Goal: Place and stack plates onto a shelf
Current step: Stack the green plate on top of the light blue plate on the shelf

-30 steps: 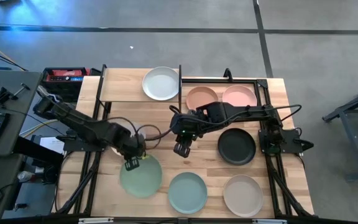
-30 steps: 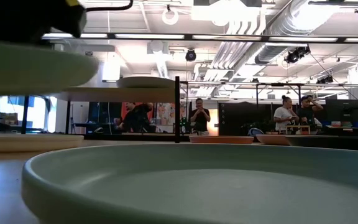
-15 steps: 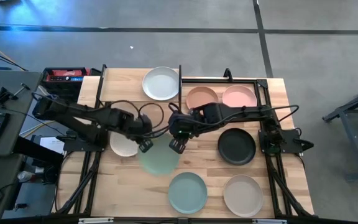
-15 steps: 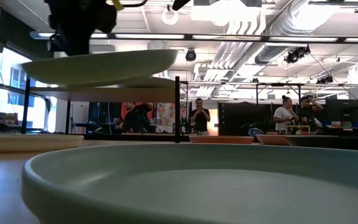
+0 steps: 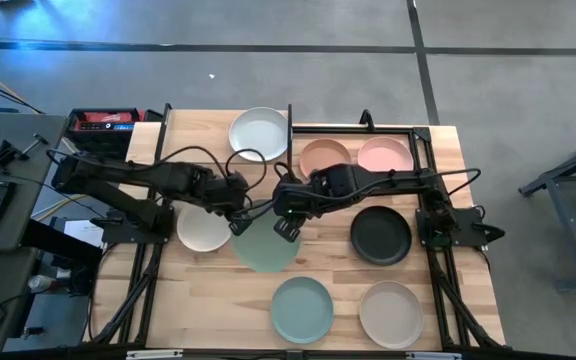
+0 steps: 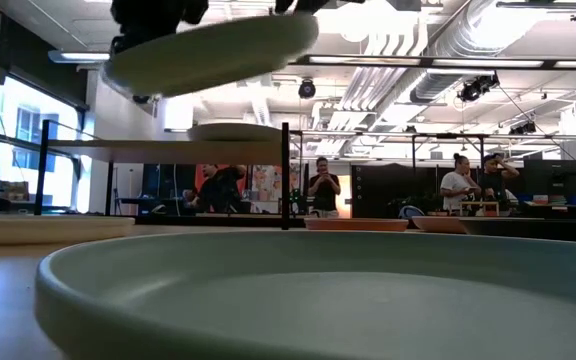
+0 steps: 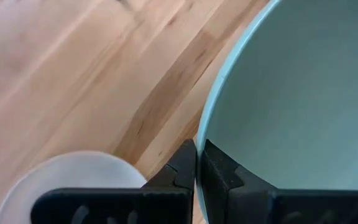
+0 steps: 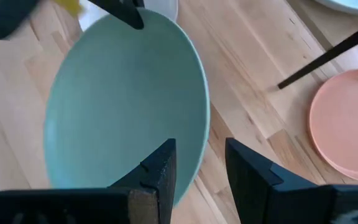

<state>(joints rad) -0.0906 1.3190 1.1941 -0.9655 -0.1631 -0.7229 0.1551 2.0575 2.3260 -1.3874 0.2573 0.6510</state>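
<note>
A green plate (image 5: 265, 247) hangs over the middle of the table with my left gripper (image 5: 236, 224) shut on it. In the low view the green plate (image 6: 213, 50) is aloft and tilted, its right side higher. My right gripper (image 8: 199, 146) is open. Its fingers stand on either side of the plate's rim (image 8: 201, 134); I cannot tell whether they touch it. The shelf (image 5: 198, 145) stands at the far left, with a pale plate (image 5: 259, 133) lying flat on its right end. My left gripper pinches the green plate's rim (image 7: 205, 134) between its two fingers, one on the inner face and one on the outer. The fingers slant down from the table's left. The plate is lifted clear of the table and tilted.
A white plate (image 5: 203, 228) lies on the table under the left arm. Salmon (image 5: 325, 157) and pink (image 5: 385, 155) plates lie at the far right, a black one (image 5: 380, 235) at the right. Teal (image 5: 302, 308) and beige (image 5: 391, 312) plates lie near the front edge.
My left gripper has risen and swung toward the table's right and far side, carrying the green plate up from low over the near left until it hangs beside my right gripper. The plate has tipped, its right side now higher. The white plate has come into view.
</note>
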